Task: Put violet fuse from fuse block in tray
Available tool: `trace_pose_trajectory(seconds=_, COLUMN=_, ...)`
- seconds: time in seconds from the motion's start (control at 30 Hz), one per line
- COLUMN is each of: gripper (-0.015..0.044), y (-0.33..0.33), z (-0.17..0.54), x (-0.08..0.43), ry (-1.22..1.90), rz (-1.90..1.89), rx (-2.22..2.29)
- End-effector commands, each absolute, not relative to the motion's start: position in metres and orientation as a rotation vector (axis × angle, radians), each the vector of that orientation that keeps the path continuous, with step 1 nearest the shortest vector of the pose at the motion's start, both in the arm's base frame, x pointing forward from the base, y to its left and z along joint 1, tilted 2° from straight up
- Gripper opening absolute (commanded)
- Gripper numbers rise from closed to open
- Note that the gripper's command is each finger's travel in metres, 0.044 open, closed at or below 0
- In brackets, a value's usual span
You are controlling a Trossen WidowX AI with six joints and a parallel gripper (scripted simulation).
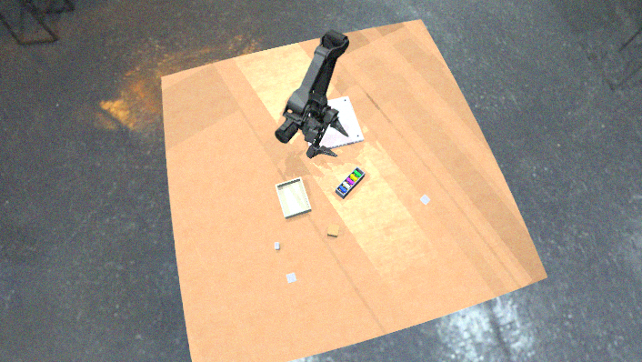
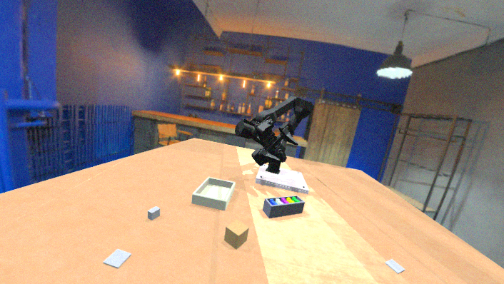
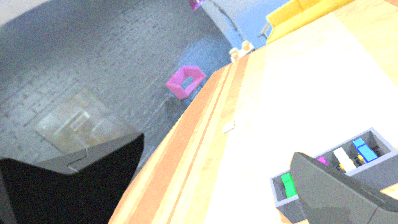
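Observation:
The violet fuse (image 1: 350, 181) (image 2: 284, 200) (image 3: 322, 161) sits in the middle of the dark fuse block (image 1: 344, 196) (image 2: 285, 210) (image 3: 380, 171), between the white and yellow fuses. The blue and green fuses are at the ends. In the wrist view a finger hides the yellow fuse and part of the violet one. The shallow pale tray (image 1: 298, 214) (image 2: 208, 203) stands beside the block, with nothing seen in it. My gripper (image 1: 342, 145) (image 2: 288, 152) (image 3: 218, 150) is wide open and empty, above the table on the arm-base side of the block, tilted rather than pointing straight down.
The arm's white base plate (image 1: 350, 123) (image 2: 285, 180) is behind the block. A brown cube (image 1: 333, 230) (image 2: 236, 234), a small grey block (image 1: 276, 246) (image 2: 153, 213) and two flat pale squares (image 1: 291, 277) (image 1: 425, 199) (image 2: 117, 258) (image 2: 395, 266) lie on the table.

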State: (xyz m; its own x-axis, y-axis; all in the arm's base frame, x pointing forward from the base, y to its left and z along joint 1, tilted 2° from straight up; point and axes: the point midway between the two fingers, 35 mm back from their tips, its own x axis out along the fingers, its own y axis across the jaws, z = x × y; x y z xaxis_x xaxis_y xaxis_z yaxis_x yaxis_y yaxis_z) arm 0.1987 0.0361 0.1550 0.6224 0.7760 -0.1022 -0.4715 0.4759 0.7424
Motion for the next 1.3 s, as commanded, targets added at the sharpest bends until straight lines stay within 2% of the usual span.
trace_pose_trajectory(seconds=0.0, gripper=0.0374, y=0.037, z=0.154, x=0.2, ry=0.478, rz=0.796, rx=0.733)
trace_pose_trajectory(seconds=0.37, gripper=0.0085, y=0.061, z=0.109, x=0.25, ry=1.201, rz=0.736, rx=0.187)
trace_pose_trajectory(seconds=0.4, gripper=0.0074, y=0.063, z=0.106, x=0.255, ry=1.251, rz=0.723, rx=0.111)
trace_pose_trajectory(seconds=0.67, gripper=0.0074, y=0.088, z=0.095, x=0.295, ry=1.468, rz=0.595, rx=-0.529)
trace_pose_trajectory(seconds=1.27, gripper=0.0074, y=0.09, z=0.089, x=0.297, ry=1.47, rz=0.592, rx=-0.544)
